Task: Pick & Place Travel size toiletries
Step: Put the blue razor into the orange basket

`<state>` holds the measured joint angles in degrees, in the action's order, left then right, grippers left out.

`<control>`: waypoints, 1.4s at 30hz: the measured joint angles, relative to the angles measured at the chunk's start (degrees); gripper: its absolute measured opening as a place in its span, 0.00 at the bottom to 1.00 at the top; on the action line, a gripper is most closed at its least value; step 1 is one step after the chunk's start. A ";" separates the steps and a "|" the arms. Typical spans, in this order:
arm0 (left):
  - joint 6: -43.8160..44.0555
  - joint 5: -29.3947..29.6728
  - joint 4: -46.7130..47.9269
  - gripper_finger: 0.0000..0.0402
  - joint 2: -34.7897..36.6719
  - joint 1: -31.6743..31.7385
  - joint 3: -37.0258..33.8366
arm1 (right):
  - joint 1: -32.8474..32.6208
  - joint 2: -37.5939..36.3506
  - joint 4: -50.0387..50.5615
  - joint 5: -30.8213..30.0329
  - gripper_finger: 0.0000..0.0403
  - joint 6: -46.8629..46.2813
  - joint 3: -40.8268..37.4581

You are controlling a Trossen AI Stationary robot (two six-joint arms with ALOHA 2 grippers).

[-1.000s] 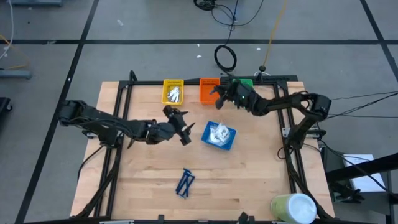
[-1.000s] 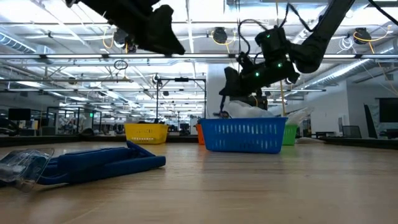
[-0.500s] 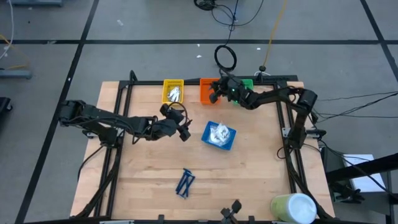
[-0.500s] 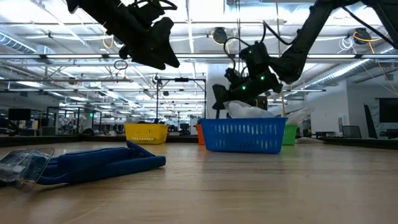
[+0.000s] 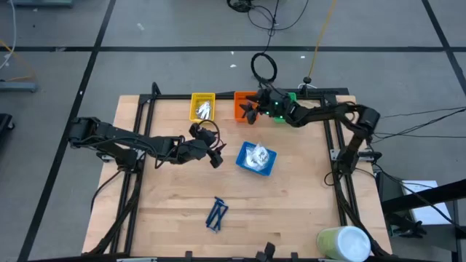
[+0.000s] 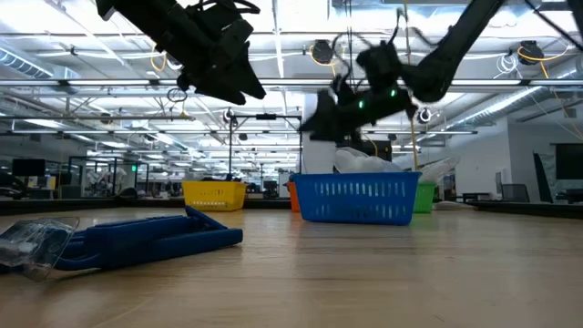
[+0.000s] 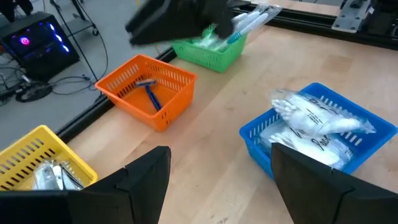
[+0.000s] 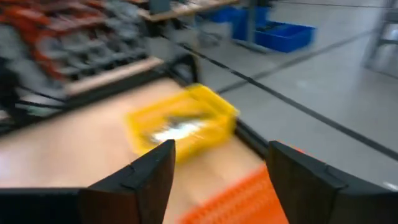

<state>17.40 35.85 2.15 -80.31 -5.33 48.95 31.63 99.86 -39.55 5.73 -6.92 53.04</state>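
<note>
Dark blue razors [image 5: 216, 213] lie flat on the table near its front edge, also seen in the low view [image 6: 155, 241]. One blue razor [image 7: 149, 94] lies in the orange tray [image 5: 244, 106]. White sachets [image 7: 314, 121] fill the blue tray [image 5: 257, 159]. Silvery packets [image 5: 204, 109] lie in the yellow tray [image 5: 203, 106], and light-blue sticks [image 7: 245, 25] lean out of the green tray [image 5: 288, 97]. My right gripper [image 5: 248, 109] hovers open over the orange tray, with nothing between its fingers [image 8: 217, 162]. My left gripper [image 5: 216, 155] hangs open and empty just left of the blue tray.
A big pale green-and-white cylinder [image 5: 342, 244] stands at the table's front right corner. A black frame rail [image 5: 240, 94] runs along the far edge behind the trays. Bare wood [image 5: 291, 211] lies between the blue tray and the front edge.
My right gripper has moved a little toward the table's far left, over the orange tray, and its fingers stand wider apart than before. My left gripper has rolled a little about its own axis and sunk slightly.
</note>
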 joint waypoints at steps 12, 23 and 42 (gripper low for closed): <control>11.47 -25.13 6.95 0.67 -5.30 -2.26 -0.09 | -14.53 -19.37 11.70 18.09 0.60 1.53 0.00; 19.48 -34.51 7.62 0.67 -18.52 -12.89 -0.10 | -26.80 -21.67 14.81 18.01 0.56 4.65 -0.02; 34.82 -30.17 3.29 0.67 -18.17 -24.26 -0.09 | -31.16 -21.67 16.29 17.96 0.55 4.13 -0.04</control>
<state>52.22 5.68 5.43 -98.48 -29.59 48.86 0.47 78.19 -23.25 23.70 -2.80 52.99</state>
